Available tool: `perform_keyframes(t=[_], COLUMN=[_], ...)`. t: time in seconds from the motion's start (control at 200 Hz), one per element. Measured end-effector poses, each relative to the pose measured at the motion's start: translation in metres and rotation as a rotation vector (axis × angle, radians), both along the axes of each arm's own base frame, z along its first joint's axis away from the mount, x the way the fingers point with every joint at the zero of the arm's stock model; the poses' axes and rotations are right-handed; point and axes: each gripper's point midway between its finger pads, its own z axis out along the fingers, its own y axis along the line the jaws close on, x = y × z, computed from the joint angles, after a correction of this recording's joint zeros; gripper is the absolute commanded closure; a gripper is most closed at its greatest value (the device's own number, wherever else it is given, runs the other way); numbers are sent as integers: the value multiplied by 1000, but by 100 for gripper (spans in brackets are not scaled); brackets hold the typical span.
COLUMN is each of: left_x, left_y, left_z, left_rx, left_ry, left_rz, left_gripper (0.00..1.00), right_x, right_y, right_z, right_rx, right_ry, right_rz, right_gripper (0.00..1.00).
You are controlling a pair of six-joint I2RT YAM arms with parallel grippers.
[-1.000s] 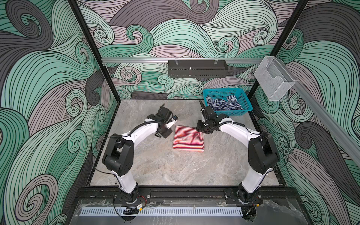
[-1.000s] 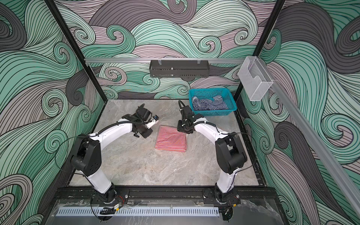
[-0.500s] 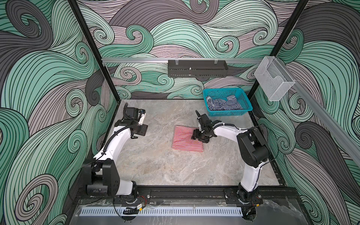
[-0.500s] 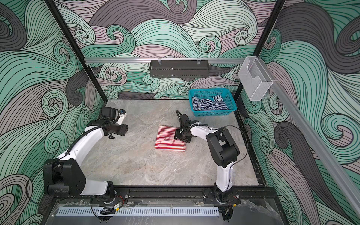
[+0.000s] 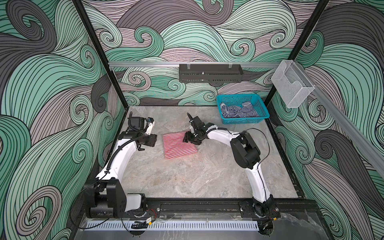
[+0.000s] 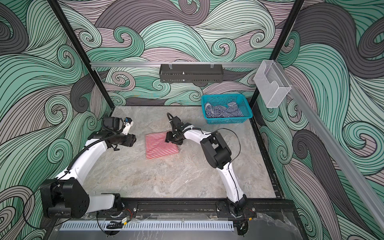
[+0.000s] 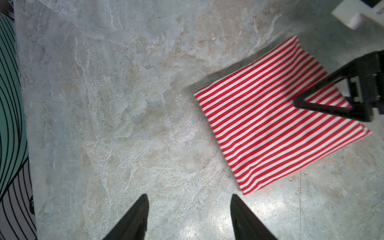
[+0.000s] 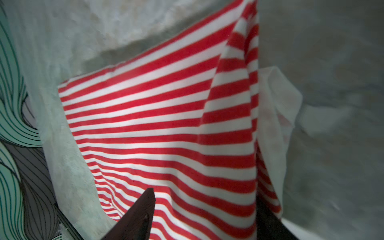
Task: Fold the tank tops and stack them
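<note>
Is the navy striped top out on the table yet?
No, in a top view the navy-and-white top lies crumpled inside the teal basket.

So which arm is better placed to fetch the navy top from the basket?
Right, likely: the right gripper, open over the folded red top, is nearer the teal basket holding the navy top; the left gripper is farther.
</note>
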Motion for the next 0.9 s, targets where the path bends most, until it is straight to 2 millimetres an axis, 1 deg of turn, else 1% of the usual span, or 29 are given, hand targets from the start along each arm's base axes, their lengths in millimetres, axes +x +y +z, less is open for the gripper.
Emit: perform_keyframes(t=[0.06, 0.1, 0.15, 0.195, 0.275, 0.325, 0.36, 0.425, 0.476, 0.556, 0.621, 0.686, 0.741, 0.766, 0.816, 0.901], left_x=[2, 4, 5, 6, 6, 6, 7, 8, 9, 13, 13, 11, 6, 5, 2, 0], left_y=[0, 0, -1, -2, -7, -11, -14, -20, -26, -39, -54, -73, -94, -103, -122, -148], left_z=[0, 1, 1, 2, 2, 0, -2, -6, -11, -21, -31, -43, -54, -58, -67, -81], left_rx=[0, 0, -3, -7, -28, -46, -63, -86, -98, -107, -113, -113, -108, -104, -94, -83], left_ry=[6, 5, 3, 0, 3, 9, 16, 29, 42, 73, 102, 142, 183, 199, 230, 273], left_rz=[0, 0, -2, -9, -32, -47, -59, -77, -92, -129, -170, -223, -281, -307, -359, -426], left_gripper=[34, 34, 34, 34, 32, 30, 29, 28, 28, 28, 28, 28, 28, 28, 28, 29], right_x=[1, -3, -11, -21, -42, -53, -59, -64, -64, -57, -46, -36, -31, -30, -32, -40], right_y=[29, 49, 74, 92, 113, 118, 117, 102, 80, 32, -13, -53, -86, -97, -113, -125], right_z=[1, 2, 4, 5, 7, 7, 6, 6, 9, 16, 25, 33, 38, 39, 41, 42], right_rx=[31, 55, 86, 109, 139, 142, 137, 114, 83, 40, 16, 1, -17, -24, -39, -60], right_ry=[-5, -7, -4, 6, 31, 47, 53, 59, 65, 64, 51, 32, 18, 13, 6, -4], right_rz=[27, 51, 83, 109, 149, 164, 168, 155, 124, 53, -21, -91, -151, -171, -195, -202], right_gripper=[33, 33, 33, 32, 32, 32, 31, 32, 32, 32, 32, 32, 32, 32, 32, 32])
